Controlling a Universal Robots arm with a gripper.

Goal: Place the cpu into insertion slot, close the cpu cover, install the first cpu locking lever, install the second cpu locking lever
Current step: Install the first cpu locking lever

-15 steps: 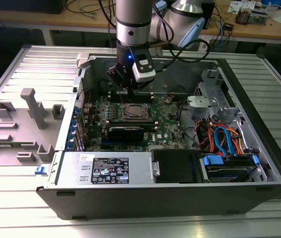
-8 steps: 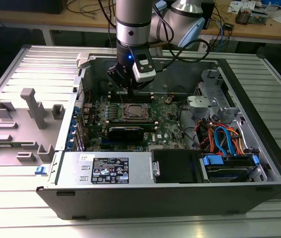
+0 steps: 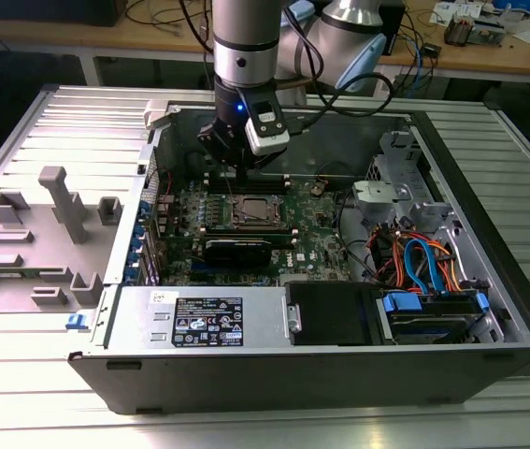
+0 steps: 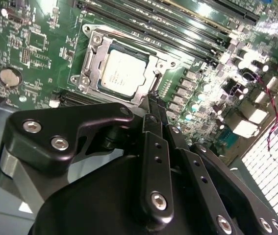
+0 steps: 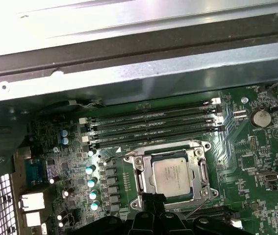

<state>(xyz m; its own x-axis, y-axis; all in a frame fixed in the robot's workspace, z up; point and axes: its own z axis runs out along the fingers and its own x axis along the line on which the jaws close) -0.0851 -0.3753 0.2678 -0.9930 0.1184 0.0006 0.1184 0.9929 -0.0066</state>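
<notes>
— What is seen around the board?
— An open computer case (image 3: 293, 376) is laid on a ribbed metal table (image 3: 21, 404); a grey plastic fixture (image 3: 59, 201) is set at the exterior view's left.
— And inside?
— A green motherboard (image 3: 316, 245) is seen, with long black memory slots (image 5: 151, 126), a coin battery (image 5: 261, 117), a labelled silvery box (image 3: 143, 318) and blue and orange cables (image 3: 419, 257).

We see the small square cpu (image 5: 170, 175), dull silver-grey on top, lying flat inside the square insertion slot (image 5: 201, 172) with its silvery metal rim, on a green circuit board (image 5: 256, 166). Long narrow black memory slots (image 5: 151, 125) run just beside the slot, toward the grey metal case wall (image 5: 129, 73). The black gripper (image 5: 151, 199) hangs at the slot's opposite edge, near the rim. A round silver coin battery (image 5: 261, 117) sits apart.
</notes>
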